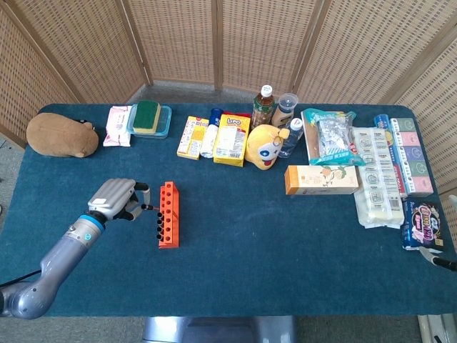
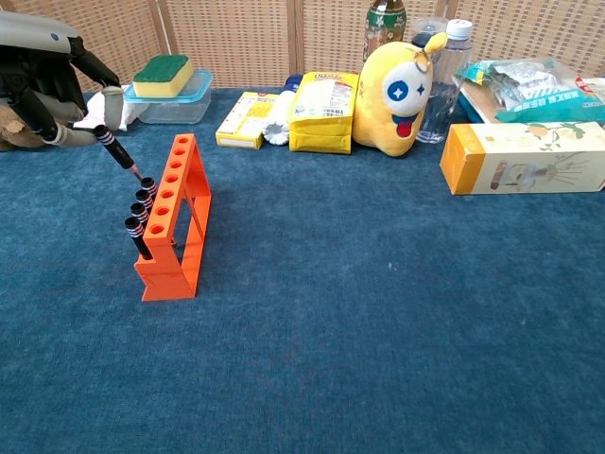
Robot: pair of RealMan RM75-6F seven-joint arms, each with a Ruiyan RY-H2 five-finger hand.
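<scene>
1. An orange plastic bit rack (image 2: 173,219) with a row of round holes stands on the blue-covered bench (image 2: 378,331); four black screwdriver bits (image 2: 141,210) sit tilted in the holes at its near end, the farther holes open.
2. The robot's left hand (image 2: 43,80) pinches a fifth black, ring-banded screwdriver bit (image 2: 115,151) just left of the rack, the bit slanted with its tip pointing down at the rack's upper holes and not yet seated.
3. A clear lidded plastic box (image 2: 170,102) behind the hand carries a green-and-yellow sponge (image 2: 163,75) on top.
4. Along the far edge stand a small yellow carton (image 2: 246,119), a yellow snack bag (image 2: 324,112), a yellow plush toy (image 2: 403,92) and a clear water bottle (image 2: 442,78).
5. An orange-and-white carton (image 2: 525,157) lies to the right, well apart from the rack.
6. A brown plush animal (image 1: 61,135) rests at the far left corner.
7. Nothing lies between hand and rack. Only a sliver of the right hand (image 1: 441,260) shows at the head view's right edge; its state cannot be told.
</scene>
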